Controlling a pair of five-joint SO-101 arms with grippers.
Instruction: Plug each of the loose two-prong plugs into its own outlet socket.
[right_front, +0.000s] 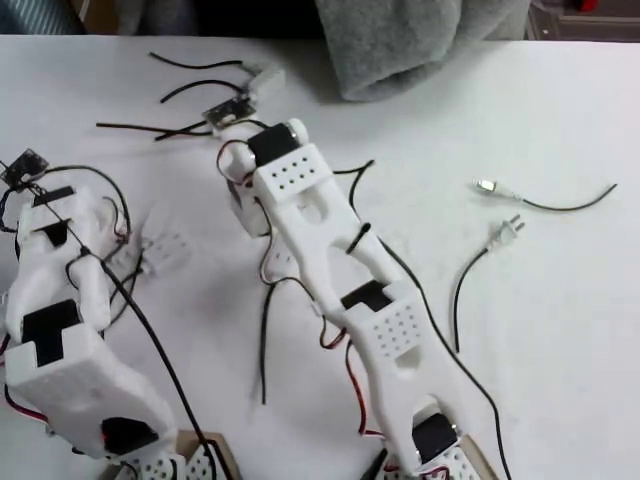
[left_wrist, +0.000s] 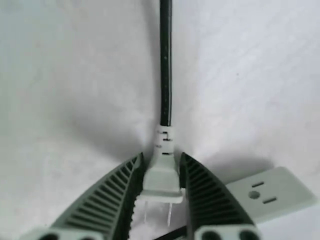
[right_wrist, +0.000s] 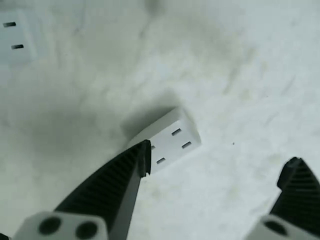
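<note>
Left arm's fingers are closing around a white two-prong plug. Its prongs point back toward the wrist, and its black cord runs straight away over the white counter. A pale outlet socket lies just beside that plug, not touching it.

Right arm's fingers are spread wide above a white outlet block, with one tip right at its edge. Another socket sits a bit apart from it.

In the high view, a loose plug on a black cord and a second small plug lie around 3 o'clock on the counter, well apart from both arms. A grey cloth is up at 12 o'clock.
</note>
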